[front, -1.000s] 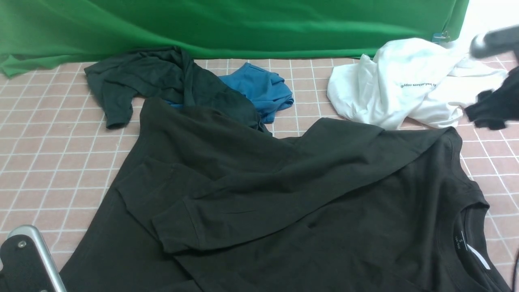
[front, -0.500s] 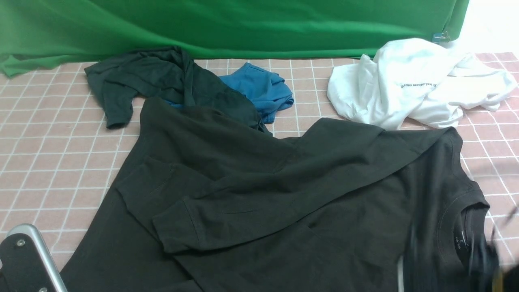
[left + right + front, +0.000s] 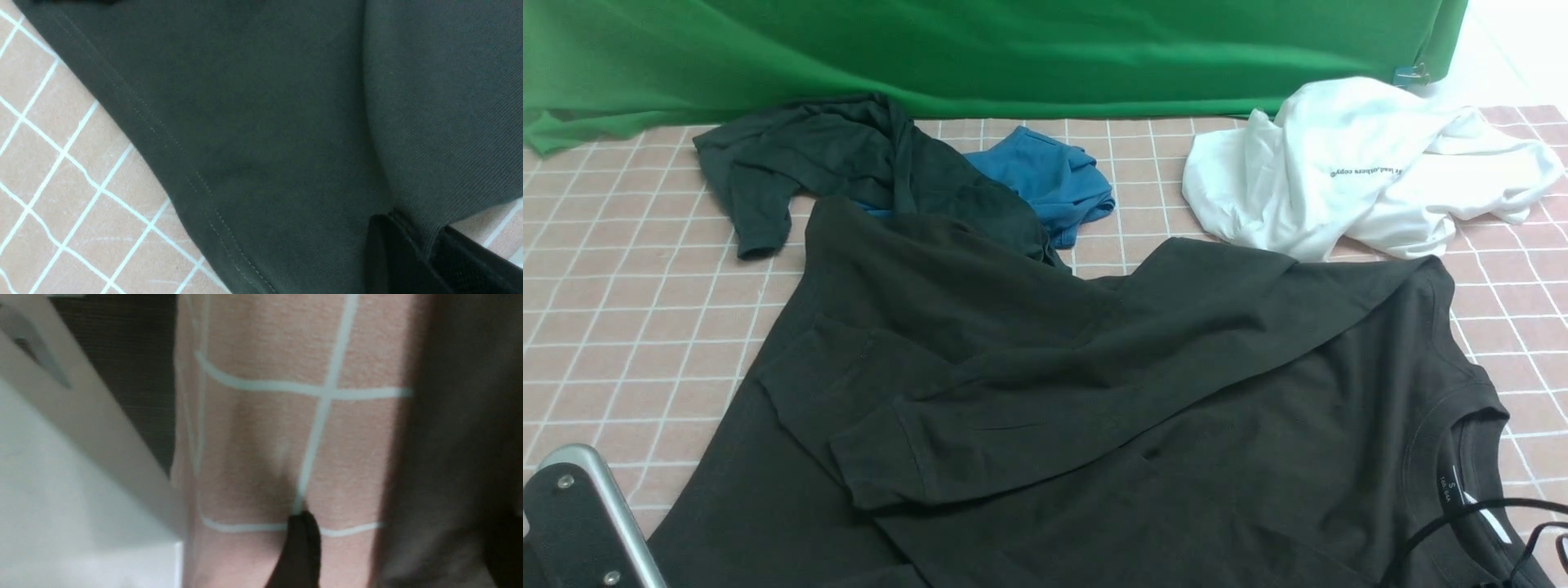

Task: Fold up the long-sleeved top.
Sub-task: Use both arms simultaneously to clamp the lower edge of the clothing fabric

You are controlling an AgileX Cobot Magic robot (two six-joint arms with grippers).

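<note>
The long-sleeved top (image 3: pixel 1094 392), brownish-black, lies spread over the near middle of the table with its collar (image 3: pixel 1454 457) at the near right. One sleeve is folded across the body, its cuff (image 3: pixel 882 457) at the near left. My left gripper (image 3: pixel 412 249) is shut on a fold of the top by its stitched hem (image 3: pixel 163 139). Only part of the left arm (image 3: pixel 572 523) shows in the front view. My right gripper (image 3: pixel 400 555) is open low over the checked tablecloth (image 3: pixel 265 449), with the top's edge (image 3: pixel 441 465) between its fingers (image 3: pixel 300 551). That view is blurred.
A greenish-black shirt (image 3: pixel 817 155) and a blue garment (image 3: pixel 1054 175) lie at the back, partly under the top. A white tee (image 3: pixel 1347 163) lies at the back right. A green backdrop (image 3: pixel 1013 49) hangs behind. Black cables (image 3: pixel 1486 523) show at the near right.
My right arm swept from the far right by the white tee down to the near right corner and left the front view. The top and the left arm have barely moved.
</note>
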